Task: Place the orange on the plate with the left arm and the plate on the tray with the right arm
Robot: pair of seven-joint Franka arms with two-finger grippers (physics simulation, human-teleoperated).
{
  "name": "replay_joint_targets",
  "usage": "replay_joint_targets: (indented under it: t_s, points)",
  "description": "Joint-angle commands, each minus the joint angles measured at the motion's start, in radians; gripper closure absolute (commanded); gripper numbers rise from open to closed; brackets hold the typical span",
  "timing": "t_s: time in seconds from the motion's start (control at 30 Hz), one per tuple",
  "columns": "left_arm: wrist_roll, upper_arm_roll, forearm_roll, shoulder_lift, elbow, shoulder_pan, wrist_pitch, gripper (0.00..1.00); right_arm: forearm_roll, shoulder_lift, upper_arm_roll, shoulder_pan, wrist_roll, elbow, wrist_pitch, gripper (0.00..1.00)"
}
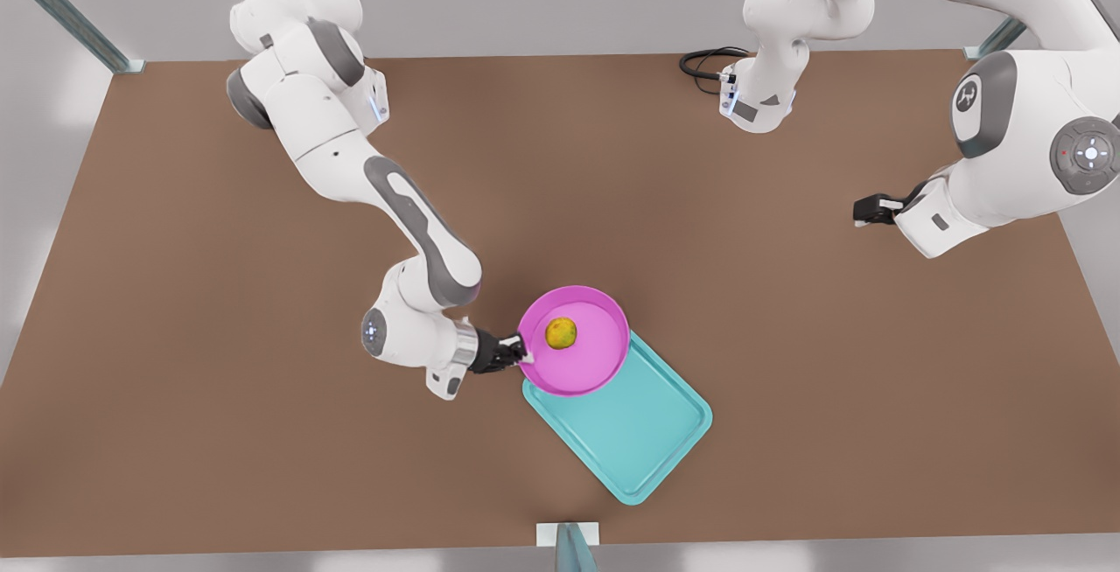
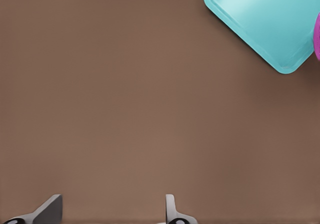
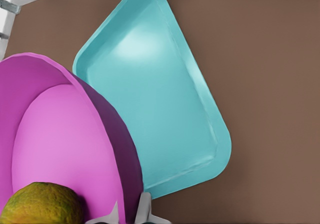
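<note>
Over the brown table (image 1: 219, 336), under grey walls with metal struts at the corners, my right gripper (image 1: 522, 353) pinches the rim of the plate (image 1: 588, 362), one finger (image 3: 144, 209) outside the wall, one inside. The orange (image 1: 561, 333) sits in the plate. The plate overlaps the near end of the tray (image 1: 634, 432), which lies at a slant. My left gripper (image 1: 862, 210) hangs spread above bare table at the front view's right, well apart from the tray, its fingers (image 2: 171, 210) holding nothing.

Right gripper (image 1: 523, 353) clamped on a rim — left gripper (image 2: 112, 211) waits (jaws apart).
</note>
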Motion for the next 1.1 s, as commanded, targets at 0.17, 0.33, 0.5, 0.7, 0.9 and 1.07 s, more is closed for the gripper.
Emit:
replay_joint_targets:
  t_s: [0.17, 0.33, 0.5, 0.7, 0.9, 1.07]
  points:
    - [0.013, 0.0, -0.001, 0.001, 0.0, 0.0, 0.0, 0.0, -0.006, 0.246, -0.007, 0.03, 0.012, 0.336, -0.062, 0.79]
    - [0.012, 0.0, -0.002, 0.001, 0.0, 0.0, 0.0, 0.0, 0.0, 0.33, 0.0, 0.079, 0.012, 0.39, 0.1, 0.79]
    - [0.009, 0.0, -0.001, -0.001, 0.0, 0.0, -0.002, 0.0, 0.003, 0.385, -0.001, 0.088, 0.006, 0.459, 0.123, 0.79]
    - [0.009, -0.001, -0.004, 0.005, 0.0, 0.0, 0.0, 0.0, 0.005, 0.375, 0.02, 0.089, 0.0, 0.459, 0.114, 0.0]
    - [0.024, 0.0, -0.025, 0.056, 0.0, 0.003, -0.037, 0.0, -0.009, 0.249, -0.033, 0.092, 0.006, 0.422, -0.042, 0.0]
    - [0.026, -0.001, -0.022, 0.09, 0.002, 0.002, -0.013, 0.0, -0.38, -0.036, -0.543, 0.056, -0.087, 0.422, -0.998, 0.0]
